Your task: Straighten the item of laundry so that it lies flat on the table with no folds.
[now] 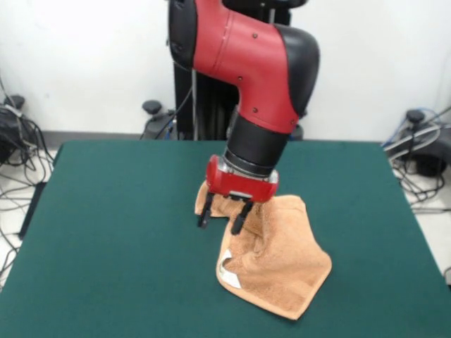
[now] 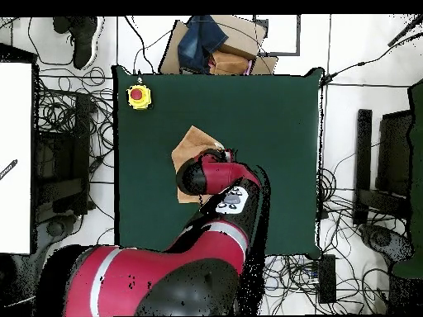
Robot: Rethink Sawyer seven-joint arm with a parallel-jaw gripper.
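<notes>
Towel (image 1: 278,264) half-hidden — arm (image 2: 216,177) overhead.

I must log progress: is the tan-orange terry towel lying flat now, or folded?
Folded. The tan-orange terry towel bunches into ridges under the pincer, and one corner is turned over on the dark green table.

The front view looks from across the table (image 1: 106,232), slightly raised and fairly near, toward the arm (image 1: 261,63) entering at 12 o'clock, while the overhead view looks straight down from high above, arm (image 2: 190,272) entering from 6 o'clock, both sharing the green tabletop (image 2: 273,124) and the towel (image 1: 282,260).
</notes>
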